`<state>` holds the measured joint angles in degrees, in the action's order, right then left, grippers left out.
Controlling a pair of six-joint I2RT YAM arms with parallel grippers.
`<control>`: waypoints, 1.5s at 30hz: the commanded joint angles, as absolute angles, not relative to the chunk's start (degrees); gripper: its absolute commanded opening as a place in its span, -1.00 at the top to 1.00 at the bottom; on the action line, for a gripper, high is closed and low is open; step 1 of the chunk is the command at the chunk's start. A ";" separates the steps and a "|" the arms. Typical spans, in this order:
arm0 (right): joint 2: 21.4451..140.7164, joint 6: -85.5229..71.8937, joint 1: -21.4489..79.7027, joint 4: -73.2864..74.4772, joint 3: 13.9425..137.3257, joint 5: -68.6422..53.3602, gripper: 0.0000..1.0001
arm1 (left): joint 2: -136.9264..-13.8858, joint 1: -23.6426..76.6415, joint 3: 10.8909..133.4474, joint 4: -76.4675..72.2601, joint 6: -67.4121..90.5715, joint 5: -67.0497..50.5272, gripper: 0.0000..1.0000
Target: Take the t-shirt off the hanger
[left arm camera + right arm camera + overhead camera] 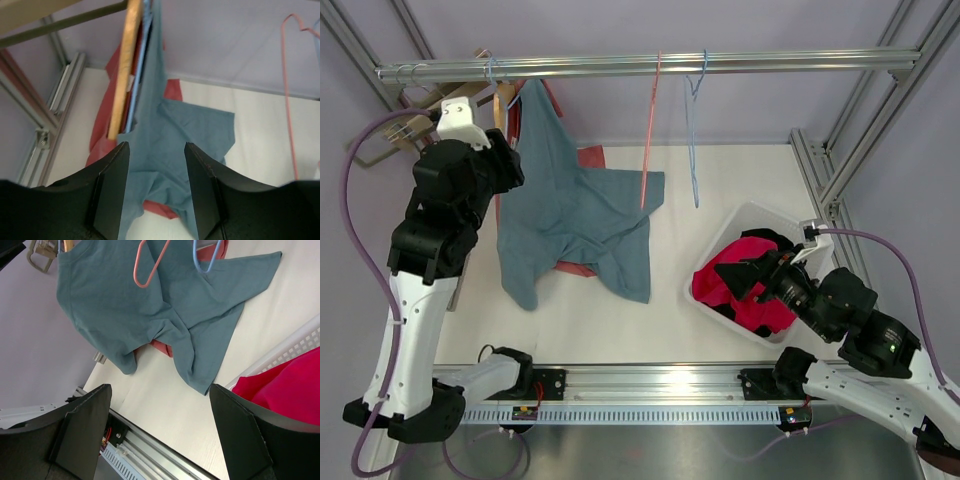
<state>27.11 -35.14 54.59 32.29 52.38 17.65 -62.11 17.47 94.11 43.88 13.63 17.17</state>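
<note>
Under the left end of the rail [640, 65], the teal t-shirt [570, 215] hangs from a blue hanger [125, 70], the left gripper [157, 147] before it with jaws spread, the right gripper [160, 390] likewise agape well below the rail's right half; a careless tug may unhook the hanger too.

Up top there's a metal rail [640, 65] with an empty pink hanger [650, 130] and a blue hanger [692, 140] side by side, a red cloth [590, 157] hanging above the white table [670, 300], and a white basket [718, 240] on the right holding hot-pink fabric [740, 285] and something black [765, 240].
</note>
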 commanded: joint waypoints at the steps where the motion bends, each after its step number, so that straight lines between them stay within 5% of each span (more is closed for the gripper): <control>1: 27.25 -34.01 54.49 29.53 51.42 14.86 -0.75 | -64.06 12.93 95.27 46.32 11.60 16.97 -0.04; 15: 29.09 -34.37 54.49 28.30 50.63 12.39 -0.70 | -73.73 7.73 100.55 45.01 12.04 9.40 0.01; 24: 30.06 -34.37 54.49 27.34 50.54 11.78 -0.69 | -74.79 7.73 100.28 43.24 12.92 8.09 0.43; 35: 31.55 -34.81 54.49 24.70 50.01 10.55 -0.68 | -79.89 7.73 103.96 41.31 13.01 8.52 0.30; 36: 31.81 -34.80 54.49 24.70 50.18 10.46 -0.68 | -80.85 7.65 104.58 41.05 13.18 8.61 0.34; 40: 33.04 -34.54 54.49 24.08 50.45 10.11 -0.68 | -82.62 7.56 107.57 41.04 14.32 7.65 1.00; 45: 34.71 -32.96 54.49 21.98 51.24 6.87 -0.68 | -81.13 7.65 107.93 39.91 14.94 3.79 1.00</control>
<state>33.78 -34.94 54.59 25.52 50.11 10.90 -82.91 7.90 104.57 45.06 14.20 7.33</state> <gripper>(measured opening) 0.840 0.028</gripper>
